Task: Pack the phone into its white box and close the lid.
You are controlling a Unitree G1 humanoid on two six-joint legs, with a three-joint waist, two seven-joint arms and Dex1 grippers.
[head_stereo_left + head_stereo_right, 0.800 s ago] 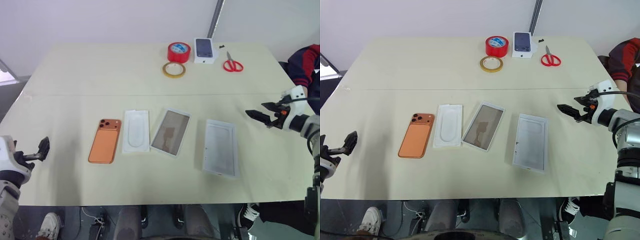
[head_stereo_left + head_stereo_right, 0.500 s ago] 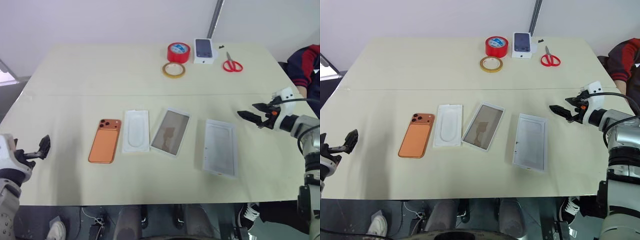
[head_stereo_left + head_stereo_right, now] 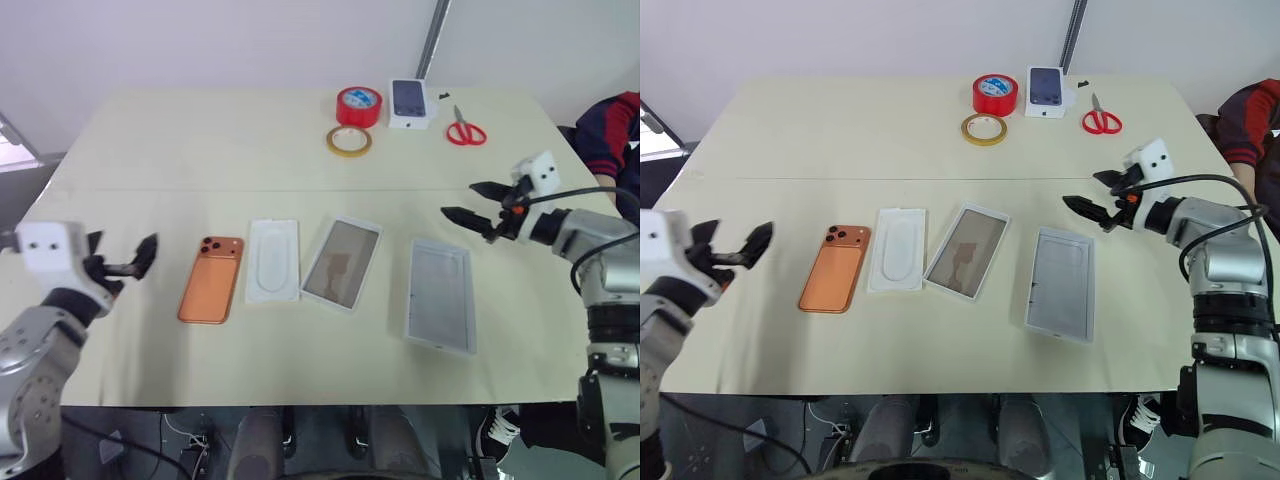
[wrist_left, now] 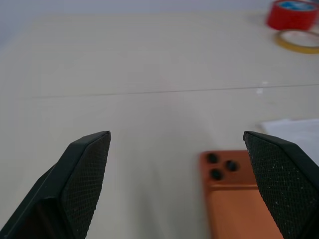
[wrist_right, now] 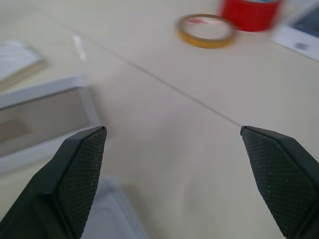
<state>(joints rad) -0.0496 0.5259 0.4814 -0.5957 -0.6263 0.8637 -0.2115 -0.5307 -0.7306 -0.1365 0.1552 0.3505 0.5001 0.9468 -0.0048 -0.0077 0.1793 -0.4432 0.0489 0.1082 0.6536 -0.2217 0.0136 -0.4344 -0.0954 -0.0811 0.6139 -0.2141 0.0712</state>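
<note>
Phone [image 3: 211, 280] lies leftmost in the near row, then a white insert [image 3: 272, 262], the white box [image 3: 342, 264] and the lid [image 3: 439, 296]. Tape rolls [image 3: 357, 105], scissors [image 3: 464, 130] sit far. My left gripper [image 3: 122, 264] and right gripper [image 3: 470, 203] gape wide, empty.

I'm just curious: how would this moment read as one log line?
phone: on table, unpacked | white box: empty | lid: off | left gripper: open | right gripper: open

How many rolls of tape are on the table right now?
2: a red tape roll at the table's far edge beside the small white box, and a flat yellow tape ring just in front of it.
</note>
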